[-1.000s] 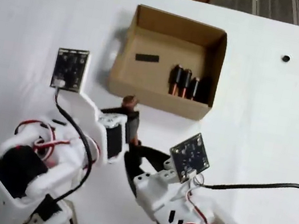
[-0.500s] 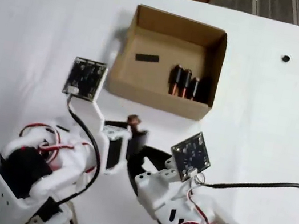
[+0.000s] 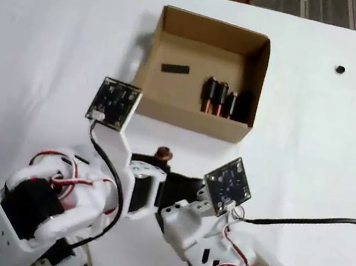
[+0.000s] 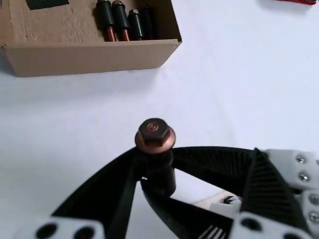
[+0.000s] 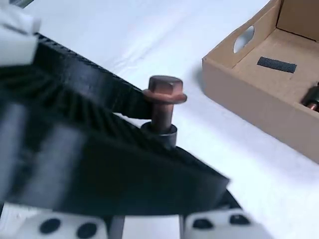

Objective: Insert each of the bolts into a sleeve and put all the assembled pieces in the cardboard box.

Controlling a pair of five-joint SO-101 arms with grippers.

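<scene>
Between the jaws of the left gripper stands a black sleeve, pinched upright, with a copper-headed bolt seated in it, its head above the jaws. Close against the sleeve lies the right gripper; its hold cannot be told. Beyond the jaws sits the cardboard box, holding assembled pieces.

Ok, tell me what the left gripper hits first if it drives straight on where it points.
Likely the cardboard box, at its near wall, after crossing bare table; depth is unclear.
</scene>
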